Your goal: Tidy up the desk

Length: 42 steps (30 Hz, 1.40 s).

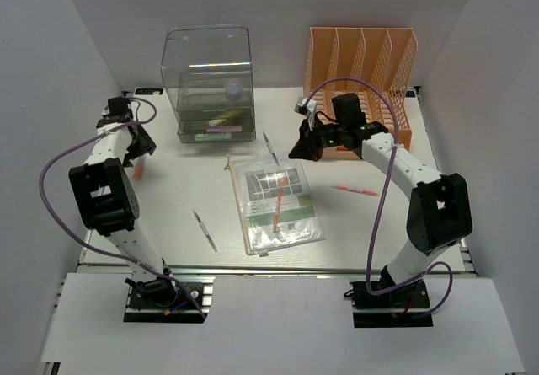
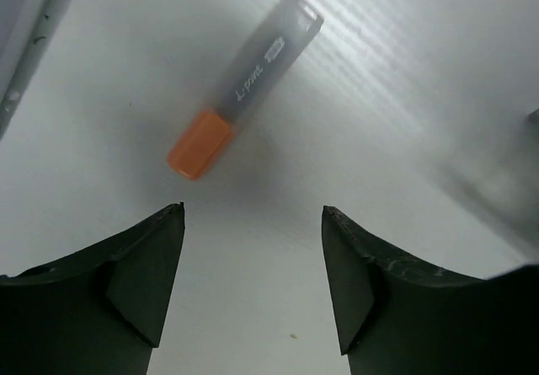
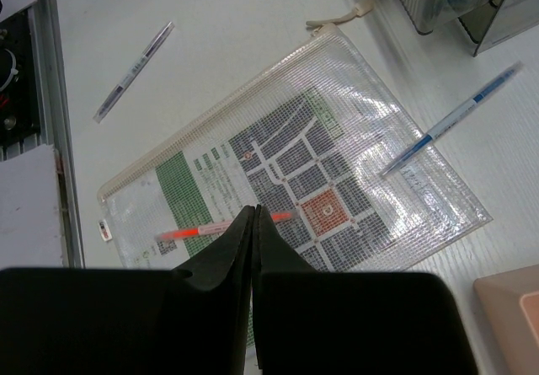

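The white desk [image 1: 370, 223] holds loose stationery. A grey highlighter with an orange cap [image 2: 244, 88] lies on it just ahead of my left gripper [image 2: 253, 215], which is open and empty above the bare surface. In the top view that highlighter [image 1: 139, 171] sits near the left edge, beside the left gripper [image 1: 143, 151]. My right gripper [image 3: 255, 211] is shut on nothing and hovers over a clear mesh zip pouch [image 3: 337, 114] with a printed sheet inside. In the top view the right gripper [image 1: 297, 151] is at the pouch's [image 1: 276, 205] far right corner.
A red pen [image 3: 189, 232] lies on or in the pouch. A blue pen [image 3: 450, 120] lies across its far edge. A silver pen [image 1: 205, 230] and a second red pen [image 1: 354, 190] lie on the desk. A clear drawer box [image 1: 206, 84] and an orange file rack [image 1: 362, 72] stand at the back.
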{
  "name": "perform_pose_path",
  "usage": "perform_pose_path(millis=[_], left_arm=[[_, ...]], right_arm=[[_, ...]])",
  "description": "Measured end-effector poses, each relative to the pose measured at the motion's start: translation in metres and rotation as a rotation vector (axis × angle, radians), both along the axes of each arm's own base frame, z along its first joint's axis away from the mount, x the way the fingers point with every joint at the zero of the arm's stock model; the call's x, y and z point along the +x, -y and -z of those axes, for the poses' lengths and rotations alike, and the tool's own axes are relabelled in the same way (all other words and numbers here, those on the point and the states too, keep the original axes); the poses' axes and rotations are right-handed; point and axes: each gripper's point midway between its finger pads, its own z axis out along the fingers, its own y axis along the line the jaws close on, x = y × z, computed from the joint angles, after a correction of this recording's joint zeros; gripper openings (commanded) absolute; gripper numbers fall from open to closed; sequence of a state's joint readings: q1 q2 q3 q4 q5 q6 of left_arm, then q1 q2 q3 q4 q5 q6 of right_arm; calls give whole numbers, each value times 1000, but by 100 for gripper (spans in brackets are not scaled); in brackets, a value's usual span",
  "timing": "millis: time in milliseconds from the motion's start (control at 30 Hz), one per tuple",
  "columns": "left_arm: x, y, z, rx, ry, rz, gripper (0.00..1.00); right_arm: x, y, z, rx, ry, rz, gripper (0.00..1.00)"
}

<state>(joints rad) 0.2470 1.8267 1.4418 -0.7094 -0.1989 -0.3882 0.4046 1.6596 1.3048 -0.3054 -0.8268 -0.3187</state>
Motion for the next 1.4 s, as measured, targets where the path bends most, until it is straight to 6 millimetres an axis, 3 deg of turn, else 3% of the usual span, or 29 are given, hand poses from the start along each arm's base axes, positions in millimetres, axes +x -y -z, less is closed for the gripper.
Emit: perform_pose_path(millis=[100,233,500,700,1033,1200,1400], left_arm=[[-10,3,27,8,-116,95,83],[-14,4,40,32,-190,187,87],[14,-10,53,78,-215,262,85],[19,-14,68,77,-234,292,78],[27,-17,72,-13,-177,335,54],[28,-14,74,-47,-158,340,22],[32,11,73,-136,-89,356,7]], right_arm=[[0,0,0,3,-2,-2,3],[-1,1,0,3,-5,-2,3],[-1,1,0,2,-8,-1,3],[-1,2,0,2,-7,-3,3],[-1,2,0,2,-8,-4,3],[-1,2,1,1,-9,-4,3],[-2,2,1,0,-11,-5,3]])
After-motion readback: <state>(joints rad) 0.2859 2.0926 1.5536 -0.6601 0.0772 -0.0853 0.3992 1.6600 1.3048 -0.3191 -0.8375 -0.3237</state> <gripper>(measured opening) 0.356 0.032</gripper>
